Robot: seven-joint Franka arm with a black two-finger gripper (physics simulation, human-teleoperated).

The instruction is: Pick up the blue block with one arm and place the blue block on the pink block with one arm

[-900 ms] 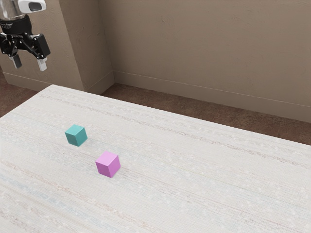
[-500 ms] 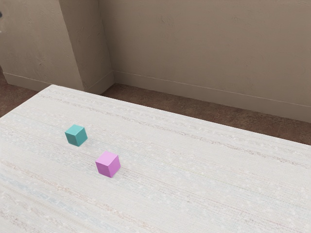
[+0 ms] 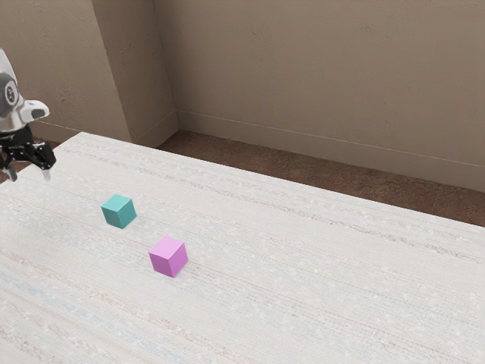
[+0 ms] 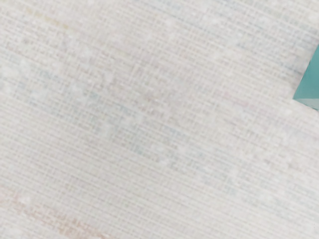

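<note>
pincer (image 3: 29, 174) far left of frame, fingers spread, holding nothing | blue block (image 3: 119, 211) left-centre on surface (image 3: 318, 273) | pink block (image 3: 168, 256) near it, not touching

The blue block (image 3: 119, 211) is teal-tinted, the pink block (image 3: 168, 256) lilac-pink — the table (image 3: 318, 273) pale, faintly streaked grey-beige.

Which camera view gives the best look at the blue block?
The exterior view. There the whole blue block shows with three faces visible, resting on the table apart from the pink block. The wrist view catches a cut-off corner of it, too little to judge its shape.
</note>
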